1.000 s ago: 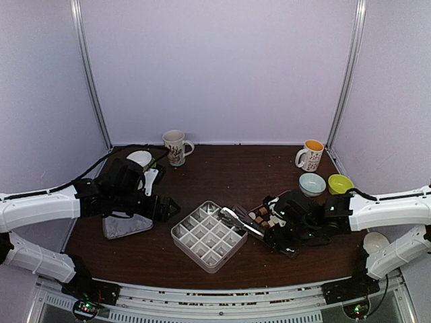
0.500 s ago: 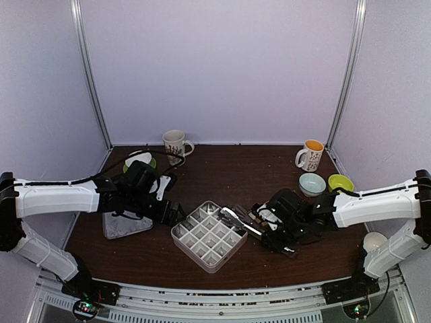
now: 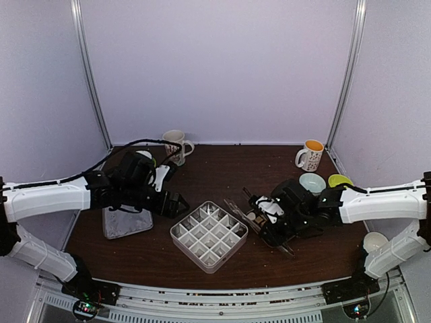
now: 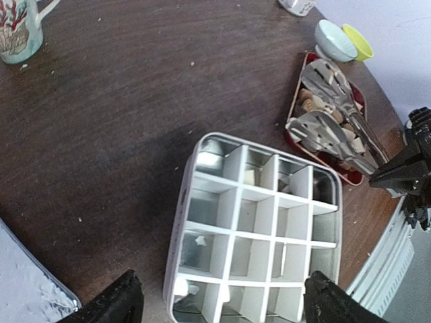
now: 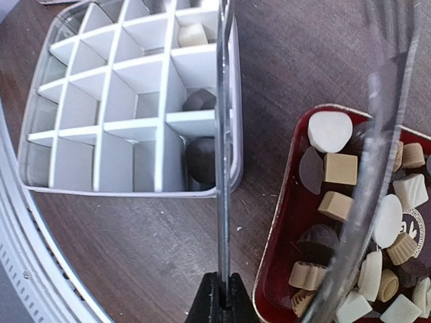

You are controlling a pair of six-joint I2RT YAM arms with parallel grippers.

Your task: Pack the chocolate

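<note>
**Layout.** The divided box (image 4: 239, 190) sat near the middle of the worktop's (image 3: 222, 175) front edge. The red tray (image 5: 276, 222) was just beside it, toward the right edge.

**Progress.** Three compartments on the box's tray side held chocolate (image 5: 339, 167): two dark pieces (image 5: 201, 160) and one pale piece (image 5: 192, 33). Most other compartments looked empty. The bulk lay heaped in the red tray, so packing was judged barely begun.

**Grippers.** The right gripper (image 5: 219, 286) had its fingers pressed together on one arm of the tongs (image 4: 316, 128), whose heads lay over the tray. The left gripper (image 4: 225, 296) hung above the box, fingers spread, holding nothing.
</note>
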